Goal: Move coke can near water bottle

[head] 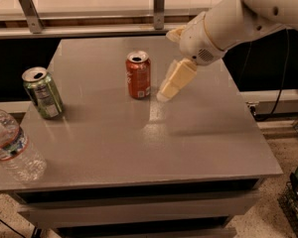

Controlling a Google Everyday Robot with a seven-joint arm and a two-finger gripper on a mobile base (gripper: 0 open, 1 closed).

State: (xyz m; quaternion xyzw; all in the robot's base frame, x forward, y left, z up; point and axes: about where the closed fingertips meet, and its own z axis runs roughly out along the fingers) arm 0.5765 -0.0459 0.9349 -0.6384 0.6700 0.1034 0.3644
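Note:
The coke can, red-orange with a silver top, stands upright on the grey table, left of centre towards the back. The water bottle, clear ribbed plastic with a label band, stands at the table's front left corner, partly cut off by the frame edge. My gripper reaches in from the upper right and hangs just right of the coke can. It is open and empty. Its lower cream finger points down-left, its tip close beside the can without touching it.
A green soda can stands upright at the left edge of the table, between the coke can and the bottle. A metal rail runs behind the table. Cables and a basket lie on the floor at the right.

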